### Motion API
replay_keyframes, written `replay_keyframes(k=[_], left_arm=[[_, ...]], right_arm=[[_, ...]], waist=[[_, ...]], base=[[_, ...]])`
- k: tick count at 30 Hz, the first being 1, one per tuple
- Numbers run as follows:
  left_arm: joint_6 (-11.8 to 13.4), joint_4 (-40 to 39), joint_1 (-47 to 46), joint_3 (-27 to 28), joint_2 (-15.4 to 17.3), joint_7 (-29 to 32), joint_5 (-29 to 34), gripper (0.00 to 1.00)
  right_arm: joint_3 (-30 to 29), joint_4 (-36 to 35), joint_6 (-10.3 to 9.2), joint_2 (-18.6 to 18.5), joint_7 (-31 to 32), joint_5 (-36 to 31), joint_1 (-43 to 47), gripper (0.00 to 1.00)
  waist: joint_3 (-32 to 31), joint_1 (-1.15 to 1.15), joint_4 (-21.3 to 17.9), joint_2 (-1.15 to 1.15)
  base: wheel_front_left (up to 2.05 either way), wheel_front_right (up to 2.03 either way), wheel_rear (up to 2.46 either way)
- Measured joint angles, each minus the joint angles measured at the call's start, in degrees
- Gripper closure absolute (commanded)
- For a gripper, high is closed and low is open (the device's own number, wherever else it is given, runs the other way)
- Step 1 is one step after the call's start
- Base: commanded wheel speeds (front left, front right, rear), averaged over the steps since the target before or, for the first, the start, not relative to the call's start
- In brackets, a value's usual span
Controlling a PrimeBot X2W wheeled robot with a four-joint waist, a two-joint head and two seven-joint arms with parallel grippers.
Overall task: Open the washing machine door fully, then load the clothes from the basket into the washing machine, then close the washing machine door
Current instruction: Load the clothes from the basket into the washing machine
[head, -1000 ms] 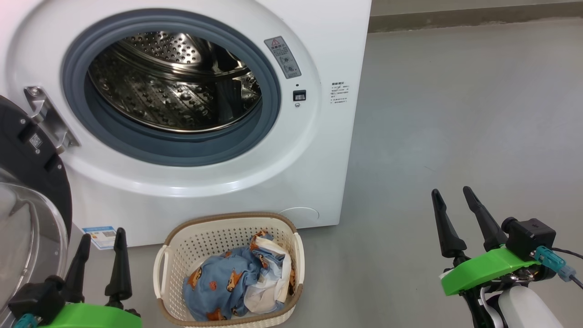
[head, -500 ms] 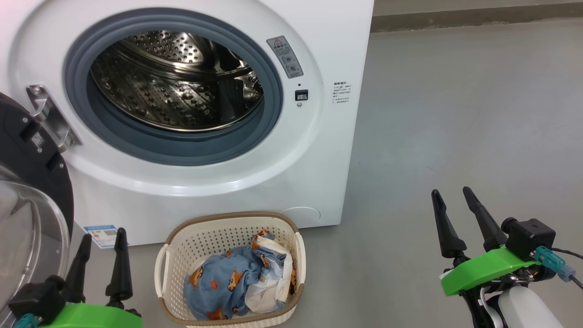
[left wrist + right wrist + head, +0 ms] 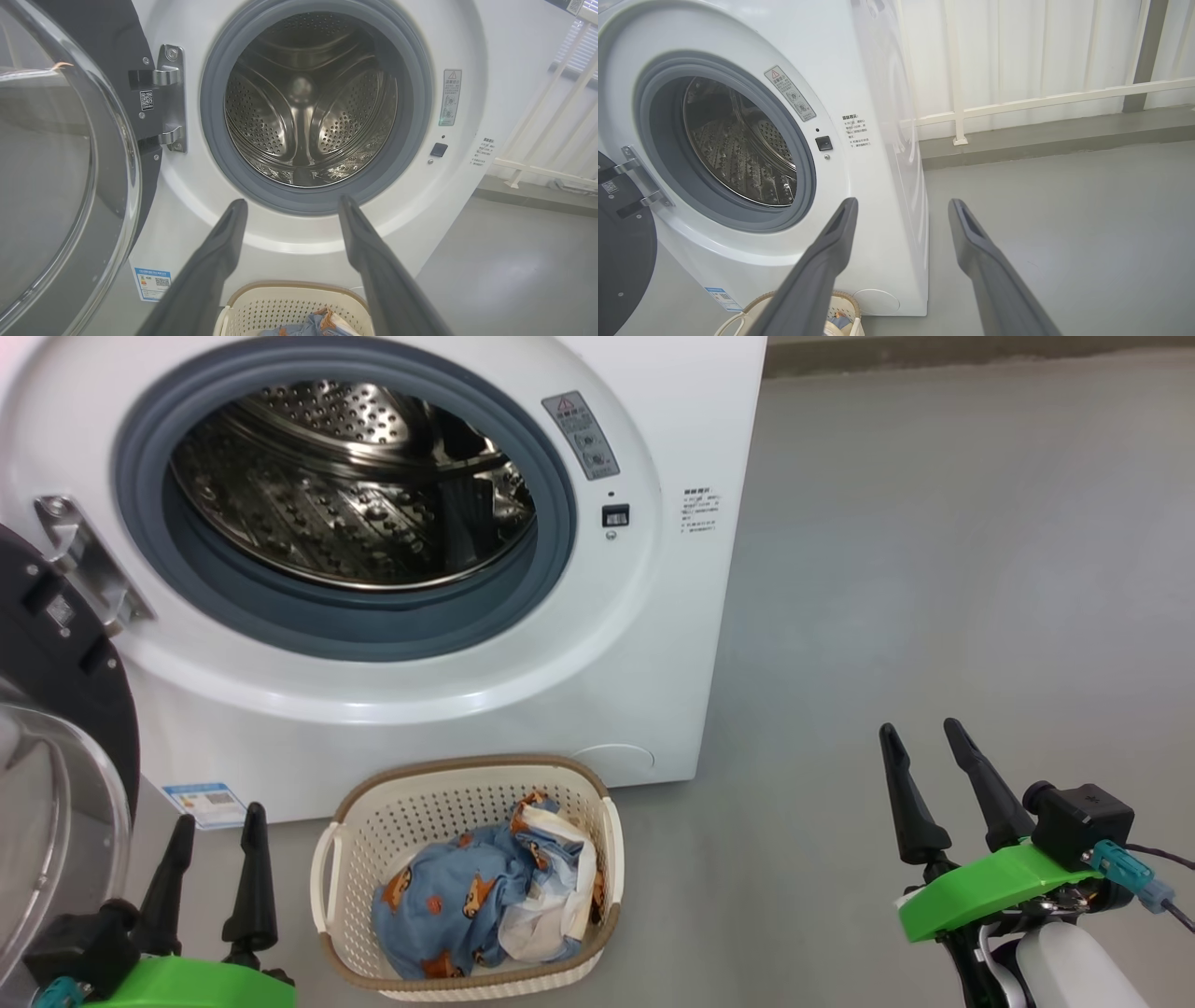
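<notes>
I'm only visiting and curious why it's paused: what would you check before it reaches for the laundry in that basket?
1. washing machine door swung aside, clear of the opening: ok.
2. drum empty, nothing blocking its mouth: ok.
3. clothes bunched in the basket, open from above: ok.
4. left gripper open, holding nothing: ok.
5. right gripper open, holding nothing: ok.
6. More cloth hidden beneath the top pieces: cannot tell.

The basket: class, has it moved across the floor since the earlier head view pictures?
No. The basket keeps its place against the washing machine; the whole picture shifted, so the camera moved.
</notes>
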Motion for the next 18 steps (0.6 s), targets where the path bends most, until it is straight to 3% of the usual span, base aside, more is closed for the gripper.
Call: replay_keyframes(k=[18], left_arm=[[0.00,0.64,-3.78,-3.91,4.61,0.00,-3.05,0.00]], right_arm=[[-2.10,-1.33,0.00,2.93,0.00,-1.51,-1.74,0.00]], waist=[[8.30,0.00,-1.68,0.00]], base=[[0.00,0.00,0.00]])
